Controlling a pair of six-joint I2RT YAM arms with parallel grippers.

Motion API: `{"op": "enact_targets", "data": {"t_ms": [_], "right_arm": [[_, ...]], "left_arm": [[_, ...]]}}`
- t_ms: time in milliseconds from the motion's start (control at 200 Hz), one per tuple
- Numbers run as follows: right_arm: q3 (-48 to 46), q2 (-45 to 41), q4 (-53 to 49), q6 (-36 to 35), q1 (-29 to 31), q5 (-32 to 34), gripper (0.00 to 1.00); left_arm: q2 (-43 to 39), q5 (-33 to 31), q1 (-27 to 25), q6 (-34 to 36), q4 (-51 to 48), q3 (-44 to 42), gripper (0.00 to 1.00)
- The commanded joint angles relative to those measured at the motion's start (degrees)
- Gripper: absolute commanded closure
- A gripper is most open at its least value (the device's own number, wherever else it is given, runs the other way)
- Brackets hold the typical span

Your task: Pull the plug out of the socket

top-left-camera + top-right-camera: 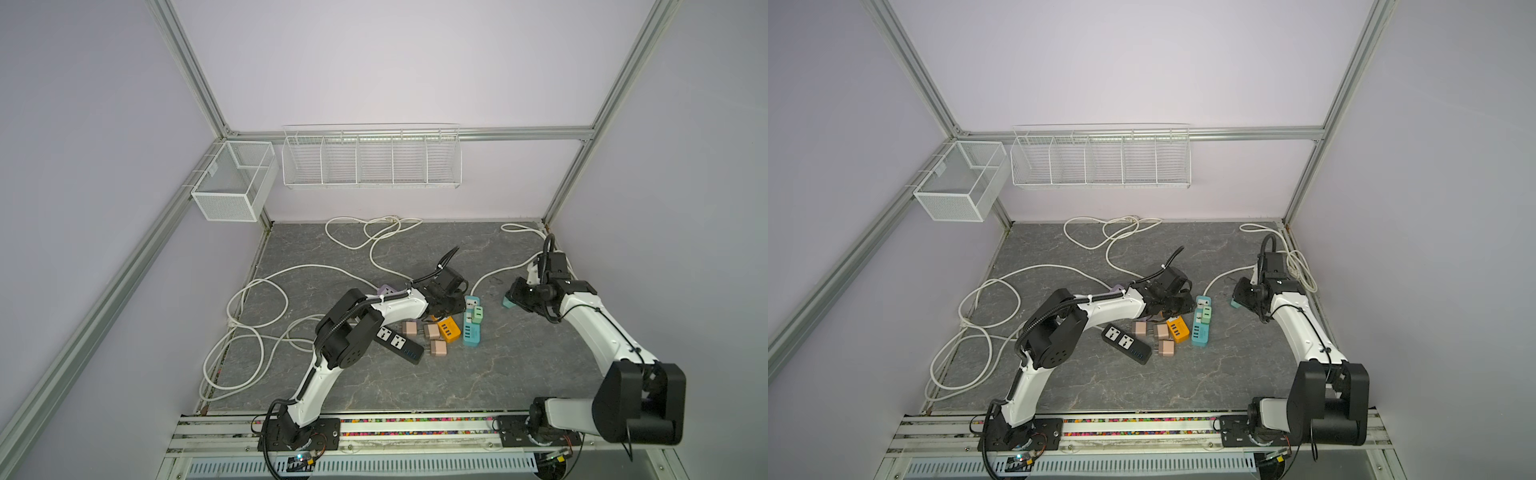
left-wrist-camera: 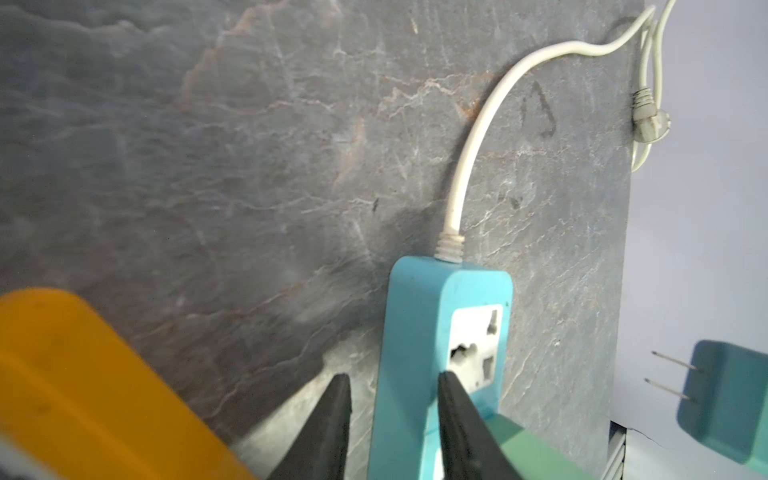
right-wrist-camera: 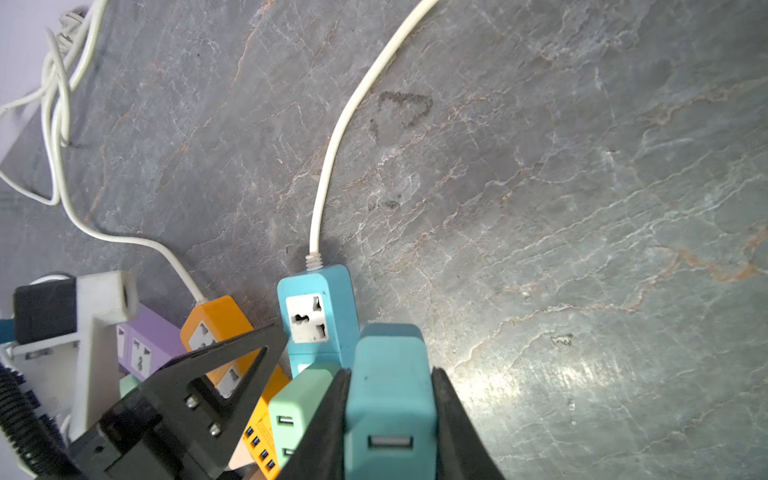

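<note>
The blue socket strip (image 1: pixel 472 332) (image 1: pixel 1200 332) lies at the table's middle on a white cord (image 2: pixel 469 158). Its end socket (image 3: pixel 307 318) is bare. My right gripper (image 3: pixel 390 370) is shut on a teal plug (image 3: pixel 390 399) (image 1: pixel 507 302), held in the air to the right of the strip with its two prongs (image 2: pixel 675 376) free. A pale green plug (image 3: pixel 297 403) (image 1: pixel 478 313) sits in the strip. My left gripper (image 2: pixel 390 378) (image 1: pixel 460 307) hovers just left of the strip, jaws apart, with nothing between them.
An orange strip (image 1: pixel 448 328), a black strip (image 1: pixel 399 345), a purple strip (image 1: pixel 386 288) and three pink plugs (image 1: pixel 432 332) crowd the left of the blue strip. White cords (image 1: pixel 257 316) loop over the left and back. Wire baskets (image 1: pixel 370 160) hang on the back wall.
</note>
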Motion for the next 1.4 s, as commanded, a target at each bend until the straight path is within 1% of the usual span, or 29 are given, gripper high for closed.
{"op": "enact_targets", "data": {"t_ms": [0,95,290,490,680,915,1050,1230,1395], "right_arm": [[-5.4,-2.7,5.4,-0.4,-1.8,-6.8,0.87],[-9.2,-3.6,9.0,0.2,-2.9,-9.5,0.86],[-13.7,-2.7,14.9,1.6,-3.3,-12.8,0.84],[-16.3,-2.2,18.6,2.3,-3.3,-11.9,0.8],[-16.8,0.4,21.0,1.8,-3.3,-12.0,0.79],[-16.9,4.6,22.7,1.8,-3.4,-12.1,0.77],[-17.1,6.0,22.9,1.6,-3.4,-11.0,0.76],[-16.7,6.1,20.1,0.7,-3.6,-8.8,0.68],[-16.7,5.0,18.6,0.1,-3.8,-7.5,0.53]], "left_arm": [[-4.0,-1.9,0.5,1.7,-4.5,-2.2,0.61],[-6.6,-1.8,0.5,1.8,-3.5,-4.3,0.59],[-10.9,-0.7,0.5,1.7,-0.5,-9.2,0.57],[-12.9,0.6,0.5,1.6,1.2,-11.9,0.57],[-13.6,1.9,0.4,1.1,3.0,-13.8,0.56],[-13.8,2.7,0.2,0.9,4.0,-14.2,0.55],[-13.5,3.1,0.1,1.0,4.2,-13.9,0.55],[-13.1,3.4,-0.1,0.9,4.9,-13.6,0.55],[-12.7,3.6,-0.2,1.0,4.6,-12.7,0.55]]}}
